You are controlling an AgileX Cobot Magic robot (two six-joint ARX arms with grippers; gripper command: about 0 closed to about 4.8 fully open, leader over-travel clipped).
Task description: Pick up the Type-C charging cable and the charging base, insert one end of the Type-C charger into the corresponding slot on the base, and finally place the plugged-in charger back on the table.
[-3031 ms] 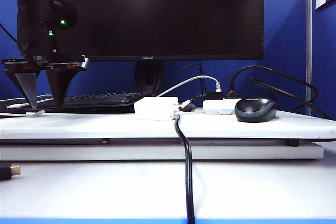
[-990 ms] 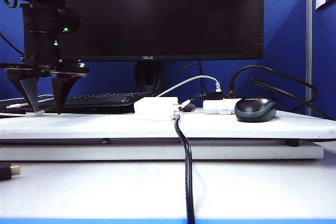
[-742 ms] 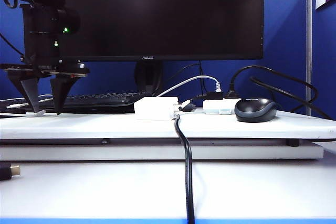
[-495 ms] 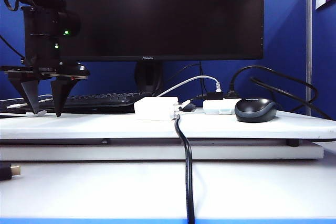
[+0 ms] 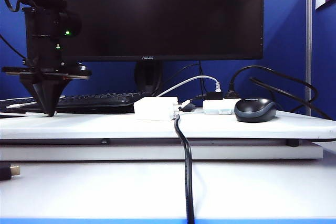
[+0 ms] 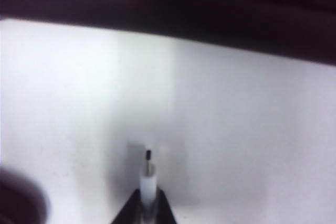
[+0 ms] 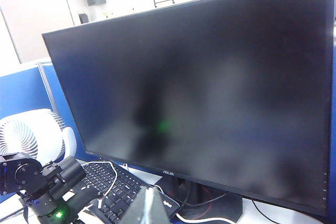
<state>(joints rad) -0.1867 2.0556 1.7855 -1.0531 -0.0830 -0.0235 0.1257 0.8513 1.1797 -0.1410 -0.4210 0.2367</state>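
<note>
My left gripper [image 5: 48,112] stands at the left end of the table [image 5: 236,124], pointing straight down. It is shut on the white connector [image 6: 148,182] of the Type-C charging cable [image 5: 18,114]. The small metal tip [image 6: 148,155] pokes out past the fingers, just over the white table top. The charging base [image 5: 155,108], a flat white block, lies in the middle of the table, apart from both grippers. My right gripper [image 7: 149,191] is shut and empty, held high and facing the monitor; the exterior view does not show it.
A large black monitor [image 5: 157,14] and a keyboard [image 5: 94,99] stand behind. A smaller white box with black plugs [image 5: 219,106] and a dark mouse [image 5: 255,109] sit right of the base. A thick black cable [image 5: 186,171] hangs over the table's front edge.
The left gripper's fingers stood apart on either side of the connector; they have now shut on it. The arm has hardly moved. Base, mouse and cables lie as before.
</note>
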